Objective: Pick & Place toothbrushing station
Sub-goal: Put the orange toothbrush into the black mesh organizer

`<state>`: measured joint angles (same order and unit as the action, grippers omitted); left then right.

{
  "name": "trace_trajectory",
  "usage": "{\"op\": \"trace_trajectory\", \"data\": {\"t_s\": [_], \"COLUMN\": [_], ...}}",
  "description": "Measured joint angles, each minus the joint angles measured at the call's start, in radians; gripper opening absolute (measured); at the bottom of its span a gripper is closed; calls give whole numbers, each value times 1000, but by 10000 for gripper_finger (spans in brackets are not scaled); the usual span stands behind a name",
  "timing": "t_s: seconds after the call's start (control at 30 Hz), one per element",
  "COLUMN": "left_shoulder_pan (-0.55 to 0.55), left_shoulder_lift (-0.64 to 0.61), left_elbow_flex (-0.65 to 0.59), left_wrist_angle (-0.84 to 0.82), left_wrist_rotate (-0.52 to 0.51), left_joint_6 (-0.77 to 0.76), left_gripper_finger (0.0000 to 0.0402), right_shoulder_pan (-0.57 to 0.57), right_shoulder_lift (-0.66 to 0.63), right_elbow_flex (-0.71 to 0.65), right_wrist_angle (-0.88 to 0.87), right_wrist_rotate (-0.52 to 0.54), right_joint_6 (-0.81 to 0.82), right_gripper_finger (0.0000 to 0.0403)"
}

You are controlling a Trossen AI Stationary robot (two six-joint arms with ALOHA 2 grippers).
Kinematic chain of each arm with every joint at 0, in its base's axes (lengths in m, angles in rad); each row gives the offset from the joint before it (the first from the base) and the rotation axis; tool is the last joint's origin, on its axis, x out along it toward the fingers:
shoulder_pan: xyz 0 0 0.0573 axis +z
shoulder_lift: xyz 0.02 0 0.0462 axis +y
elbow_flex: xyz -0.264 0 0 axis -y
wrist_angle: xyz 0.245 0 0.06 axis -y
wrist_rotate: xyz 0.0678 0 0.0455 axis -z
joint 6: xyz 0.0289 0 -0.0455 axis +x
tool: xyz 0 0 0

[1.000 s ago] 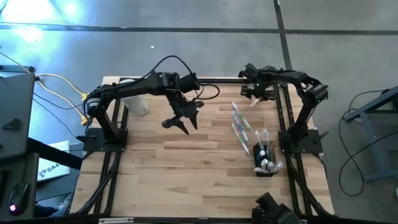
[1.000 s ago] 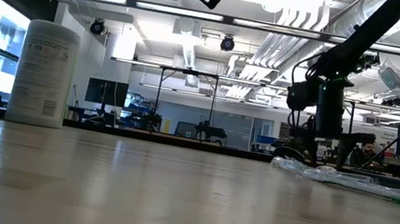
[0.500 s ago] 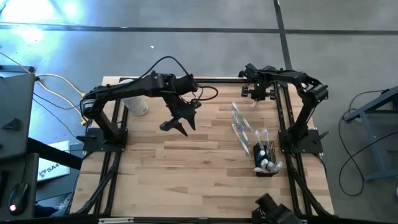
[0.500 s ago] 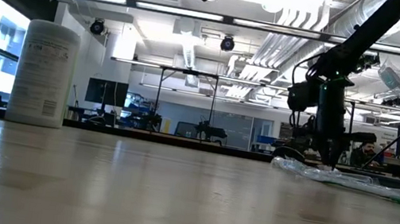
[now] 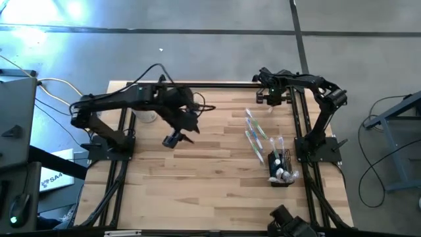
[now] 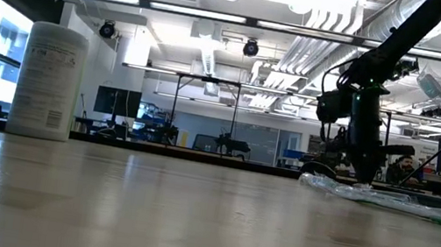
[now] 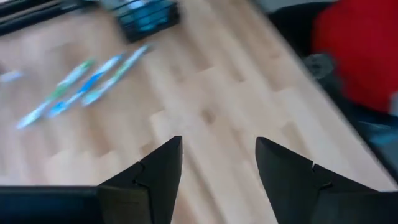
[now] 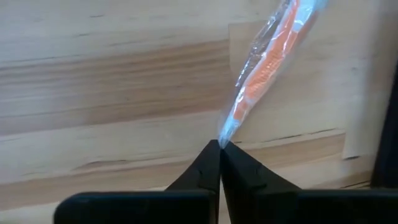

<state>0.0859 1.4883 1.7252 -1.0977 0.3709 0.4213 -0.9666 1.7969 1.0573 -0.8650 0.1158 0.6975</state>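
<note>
Left fingers apart, right fingers together.

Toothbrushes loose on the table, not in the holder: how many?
4, I think: three toothbrushes side by side near the holder, one wrapped orange toothbrush pinched in the right claw. Overlaps may hide more.

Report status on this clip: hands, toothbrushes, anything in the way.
Right hand shut on the wrapped toothbrush tip at the table's far edge. Left hand open, empty, above mid-table. Other toothbrushes loose beside the holder. Nothing in the way.
</note>
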Motion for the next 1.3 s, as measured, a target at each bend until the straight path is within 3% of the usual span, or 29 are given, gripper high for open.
{"op": "trace_trajectory", "data": {"t_s": [0.1,0.2,0.4,0.6,0.77,1.0,1.3], "left_shoulder_pan": [-3,1,24,54,52,51,51], "left_shoulder_lift": [-35,-63,-210,-407,-464,-441,-436], "left_elbow_flex": [0,-17,-243,-569,-720,-833,-855], "left_wrist_angle": [0,14,151,455,588,747,817], "left_wrist_rotate": [-159,-222,-253,-250,-218,-132,-110], "left_joint_6": [-70,-113,-147,-217,-256,-321,-318], "left_gripper_finger": [199,199,199,199,199,199,199], "right_shoulder_pan": [6,9,31,62,126,304,695], "right_shoulder_lift": [0,-3,-83,-244,-405,-642,-806], "right_elbow_flex": [0,0,0,0,0,0,0], "right_wrist_angle": [-2,-5,-6,-35,-50,-45,-40], "right_wrist_rotate": [35,41,88,91,121,232,379], "right_joint_6": [-19,-44,-67,-74,-94,-143,-124], "right_gripper_finger": [2,2,2,2,2,2,2]}}
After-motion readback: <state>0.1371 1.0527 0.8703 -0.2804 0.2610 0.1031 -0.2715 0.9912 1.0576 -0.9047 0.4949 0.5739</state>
